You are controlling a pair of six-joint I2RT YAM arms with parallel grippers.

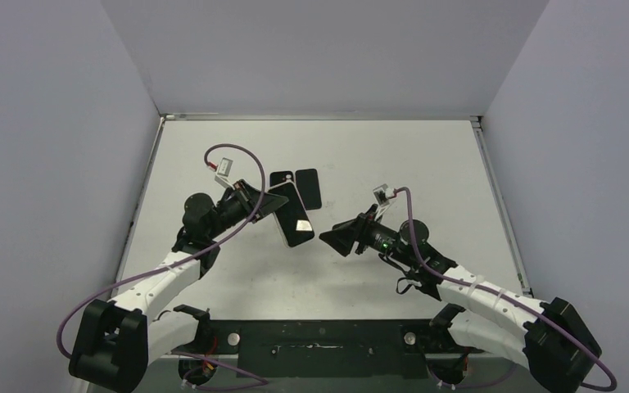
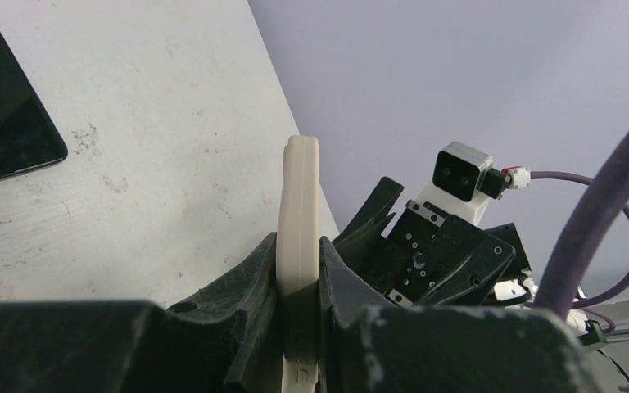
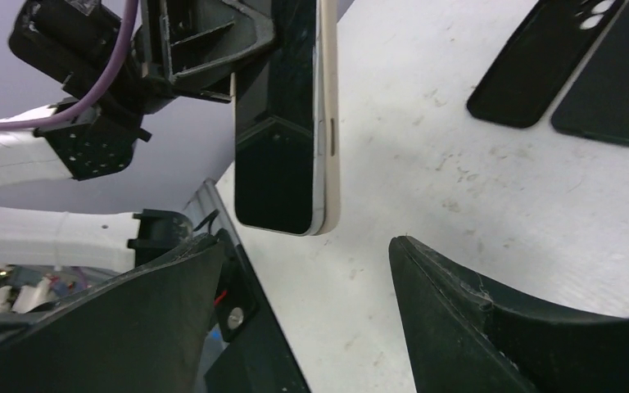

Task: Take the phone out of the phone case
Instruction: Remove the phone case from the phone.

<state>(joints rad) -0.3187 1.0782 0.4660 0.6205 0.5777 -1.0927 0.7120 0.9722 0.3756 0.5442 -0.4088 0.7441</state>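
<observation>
White scuffed table [image 1: 393,164], grey walls. Left gripper [image 1: 255,205] clamped on beige phone case [image 2: 299,205] — phone [image 3: 282,123] seated inside, held on edge above the table, left of centre. Right gripper [image 1: 333,238] near its right side, fingers apart, not touching. Two dark cases [image 1: 307,185] lie flat just beyond.

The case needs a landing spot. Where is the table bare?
Bare: the table at far right, beyond the right gripper, and the near strip between the arms. Crowded: centre-left, where a dark slab and its neighbour lie behind the cased phone the left gripper holds.
</observation>
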